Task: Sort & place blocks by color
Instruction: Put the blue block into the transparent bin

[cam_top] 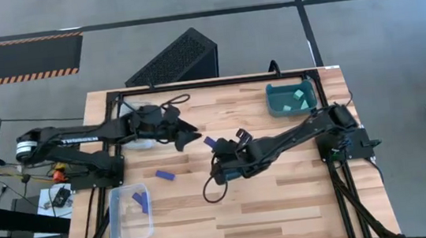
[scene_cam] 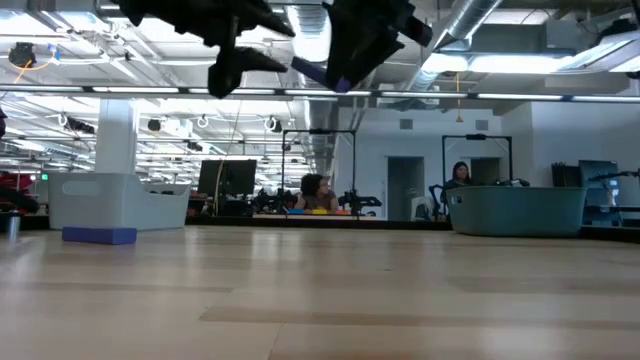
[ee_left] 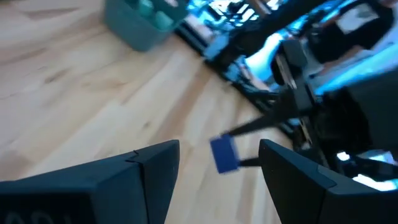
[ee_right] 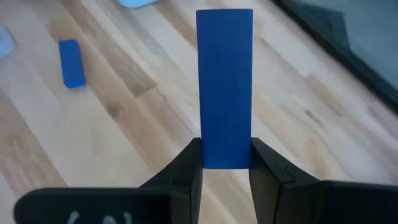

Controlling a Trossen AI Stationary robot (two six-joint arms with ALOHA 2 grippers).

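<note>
The right gripper (ee_right: 227, 163) held a blue bar (ee_right: 224, 87) by one end, jaws pinching its narrow width, above the table (cam_top: 285, 198). The bar's long axis ran straight out ahead of the jaws. It looked light, stiff and smooth, so an end grip might slip. The left gripper (ee_left: 217, 163) faced it, jaws wide and empty. Another bar (ee_right: 71, 62) lay flat, well beyond.
</note>
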